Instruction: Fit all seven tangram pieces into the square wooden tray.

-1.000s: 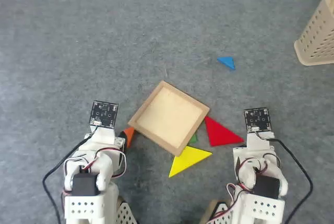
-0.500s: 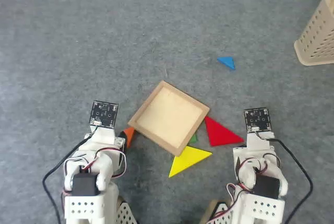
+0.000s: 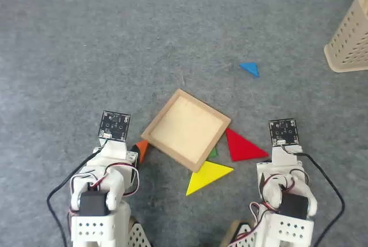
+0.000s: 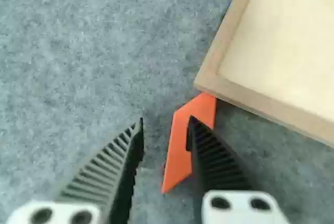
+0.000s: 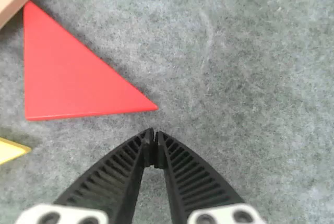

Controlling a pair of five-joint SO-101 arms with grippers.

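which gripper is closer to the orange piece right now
Left. The left gripper is at the orange piece, which lies between its open fingers. The right gripper, shut, is by the red triangle, across the tray.

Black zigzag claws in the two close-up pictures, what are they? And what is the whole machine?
They are the pinching hands of two small robot arms standing on a grey carpet. One picture looks down on both arms from above. The other two come from little cameras on each arm's wrist.

The left gripper is open, with an orange piece lying on the carpet partly between its fingers. The right gripper is shut on nothing, near a red triangle.

In the middle sits a wooden tray with no pieces in it. A yellow triangle and a bit of a green piece lie beside it, and a blue triangle lies farther off. Nothing is held.
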